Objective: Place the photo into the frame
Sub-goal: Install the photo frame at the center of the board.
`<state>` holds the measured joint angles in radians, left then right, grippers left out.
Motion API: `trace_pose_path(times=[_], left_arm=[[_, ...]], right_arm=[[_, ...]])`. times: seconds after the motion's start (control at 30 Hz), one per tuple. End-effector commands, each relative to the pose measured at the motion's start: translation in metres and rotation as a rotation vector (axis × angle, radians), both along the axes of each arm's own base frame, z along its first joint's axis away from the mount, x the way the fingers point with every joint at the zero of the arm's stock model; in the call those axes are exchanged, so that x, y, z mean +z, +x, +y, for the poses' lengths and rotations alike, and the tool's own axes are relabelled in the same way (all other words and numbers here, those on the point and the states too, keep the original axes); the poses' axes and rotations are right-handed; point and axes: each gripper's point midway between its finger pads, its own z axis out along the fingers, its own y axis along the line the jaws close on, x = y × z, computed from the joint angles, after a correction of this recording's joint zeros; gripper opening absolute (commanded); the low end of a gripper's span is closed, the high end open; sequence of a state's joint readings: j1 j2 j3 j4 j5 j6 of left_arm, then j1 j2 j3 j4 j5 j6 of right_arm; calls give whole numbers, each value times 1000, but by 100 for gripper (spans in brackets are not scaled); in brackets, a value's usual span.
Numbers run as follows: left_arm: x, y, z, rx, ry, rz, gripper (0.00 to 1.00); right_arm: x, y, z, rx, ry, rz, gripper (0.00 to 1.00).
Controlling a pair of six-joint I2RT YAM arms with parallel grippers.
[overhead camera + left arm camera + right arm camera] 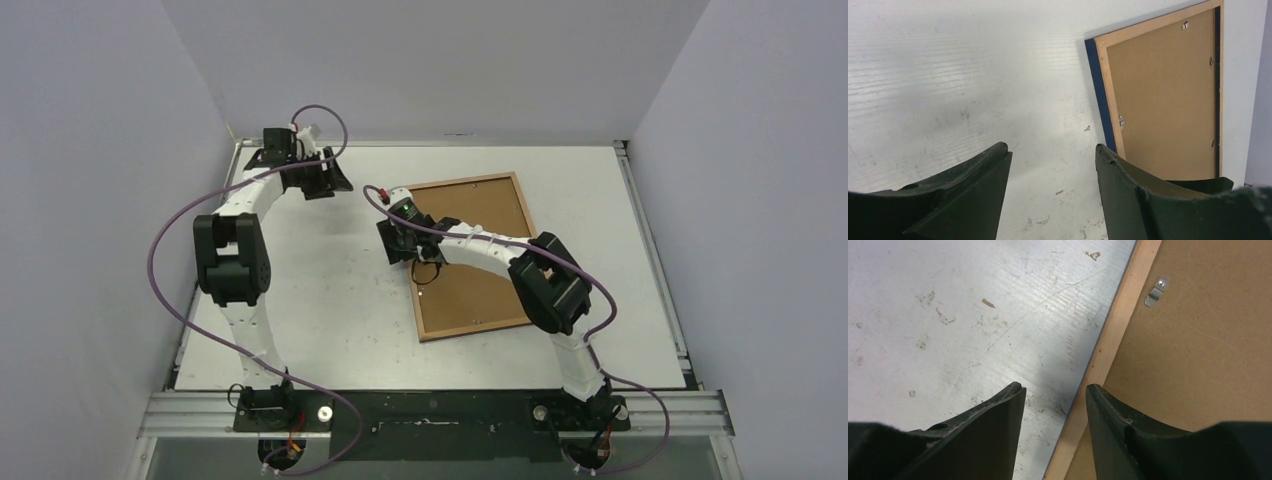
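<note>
The frame [478, 329] lies face down right of the table's middle, with its wood-brown back up and a navy edge showing in the left wrist view [1098, 95]. A plain brown backing board [470, 295] sits inside it, held by small metal clips [1155, 291]. The photo is not in view. My right gripper [392, 245] is open and empty. It hovers low over the frame's left rail [1113, 335], one finger over the table and one over the board. My left gripper [338, 180] is open and empty at the far left, and the frame [1110, 95] lies ahead to its right.
The white table [330, 300] is scuffed and stained. Grey walls enclose it on three sides, with a raised rim along its edges. Purple cables loop from both arms. Metal rails run along the near edge by the arm bases.
</note>
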<state>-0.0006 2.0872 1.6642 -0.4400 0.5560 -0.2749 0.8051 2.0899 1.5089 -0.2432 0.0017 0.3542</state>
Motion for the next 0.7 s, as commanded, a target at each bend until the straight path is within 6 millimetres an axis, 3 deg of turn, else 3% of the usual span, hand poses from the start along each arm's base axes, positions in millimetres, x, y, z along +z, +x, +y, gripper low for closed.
trace_pose_path(times=[0.0,0.13,0.17,0.3,0.43,0.67], left_arm=[[46,-5,-7,-43,-12,-114,60],[44,-9,-7,-45,-11,-110,60],[43,-7,6,-20,-11,-108,60],[41,-7,9,-8,-10,-100,60],[42,-7,12,2,-4,-96,60],[42,-10,20,15,0,-85,61]], right_arm=[[19,9,-3,-23,-91,-101,48],[30,6,0,-8,-83,-116,48],[34,7,-1,-14,-84,-125,48],[44,20,-9,-53,-95,-163,48],[32,31,-9,-64,-120,-154,48],[1,28,-1,-26,-142,-98,42]])
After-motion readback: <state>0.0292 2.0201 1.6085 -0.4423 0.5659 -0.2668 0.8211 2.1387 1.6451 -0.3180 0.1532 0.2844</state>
